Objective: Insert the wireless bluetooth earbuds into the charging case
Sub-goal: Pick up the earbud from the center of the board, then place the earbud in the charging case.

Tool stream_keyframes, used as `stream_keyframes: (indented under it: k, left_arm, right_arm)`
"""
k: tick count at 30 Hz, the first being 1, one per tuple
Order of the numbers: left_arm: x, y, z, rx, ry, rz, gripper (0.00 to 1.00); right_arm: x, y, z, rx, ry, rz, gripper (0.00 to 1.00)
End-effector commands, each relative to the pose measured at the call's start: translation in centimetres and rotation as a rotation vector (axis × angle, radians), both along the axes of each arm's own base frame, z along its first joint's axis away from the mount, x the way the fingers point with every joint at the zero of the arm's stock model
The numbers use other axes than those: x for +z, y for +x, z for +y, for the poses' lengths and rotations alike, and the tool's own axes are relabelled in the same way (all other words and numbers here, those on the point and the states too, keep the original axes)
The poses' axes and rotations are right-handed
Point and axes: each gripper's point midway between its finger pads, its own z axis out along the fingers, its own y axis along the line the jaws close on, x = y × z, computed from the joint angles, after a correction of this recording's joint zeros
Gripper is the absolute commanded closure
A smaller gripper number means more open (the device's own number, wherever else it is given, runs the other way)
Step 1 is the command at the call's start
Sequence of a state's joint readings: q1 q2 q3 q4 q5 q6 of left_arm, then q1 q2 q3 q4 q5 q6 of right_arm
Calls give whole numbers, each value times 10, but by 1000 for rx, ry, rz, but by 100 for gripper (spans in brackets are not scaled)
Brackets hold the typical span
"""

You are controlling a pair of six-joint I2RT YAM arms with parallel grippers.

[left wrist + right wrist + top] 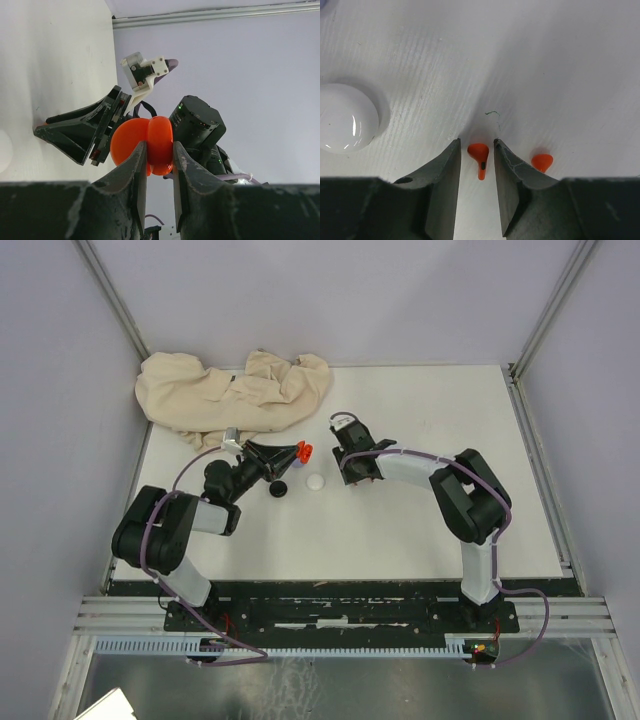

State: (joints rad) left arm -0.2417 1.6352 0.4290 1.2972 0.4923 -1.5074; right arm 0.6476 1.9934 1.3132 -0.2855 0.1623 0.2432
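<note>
Left wrist: left tool [159, 150] clamps red charging case [131, 142], contents hidden; right tool [476, 144] narrow, straddling red earbud [480, 159], ungripped.

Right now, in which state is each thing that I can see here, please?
red case: lifted off the table, clamped, apparently hinged open
left gripper: jaws shut on red case
right gripper: jaws open, flanking red earbud
red earbud: lying on table, not gripped
second red earbud: lying loose beside it
white case: closed, on table
black case: on table, apparently closed
cloth: crumpled
</note>
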Motion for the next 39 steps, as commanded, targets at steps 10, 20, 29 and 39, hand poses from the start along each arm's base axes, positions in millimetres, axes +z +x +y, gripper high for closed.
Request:
stream_keyframes:
  k: [10,20,29,39]
  left_arm:
    - [7,1,2,0,-22,-34,97]
    - [-3,4,-5,-8,-8,1,97]
    - [-6,8,-33,-71,-84,66,97]
    - [-1,5,-57,-127,-179,112,97]
  right_arm:
    - [19,15,3,-28,37,-39,84]
    - [118,7,11,48,280,-318,90]
    - [197,-23,18,199,558,-649,93]
    - [220,-45,31,373,655,-872,98]
